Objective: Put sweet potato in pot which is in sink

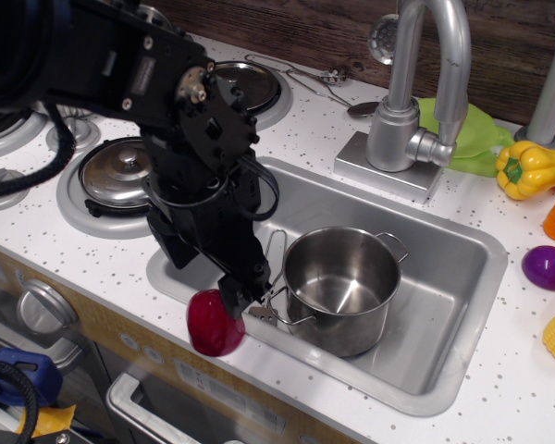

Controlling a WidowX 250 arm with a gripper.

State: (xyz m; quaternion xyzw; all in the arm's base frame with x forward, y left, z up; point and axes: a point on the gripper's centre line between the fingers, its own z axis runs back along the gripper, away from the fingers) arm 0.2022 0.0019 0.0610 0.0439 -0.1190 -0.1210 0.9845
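The sweet potato (213, 324) is a glossy dark-red rounded toy at the front rim of the sink (462, 277), by its front left corner. The shiny steel pot (340, 289) stands upright and empty inside the sink, just right of the sweet potato, with its wire loop handles showing. My black gripper (246, 302) points down between the sweet potato and the pot's left handle. One fingertip (231, 296) overlaps the sweet potato's upper right side. The jaws are open, so they do not hold the sweet potato.
A grey faucet (416, 102) rises behind the sink. A yellow pepper (532, 169), a purple rounded toy (548, 267) and a green cloth (472, 134) lie on the counter at the right. A stove with a lidded burner (116, 176) is at the left.
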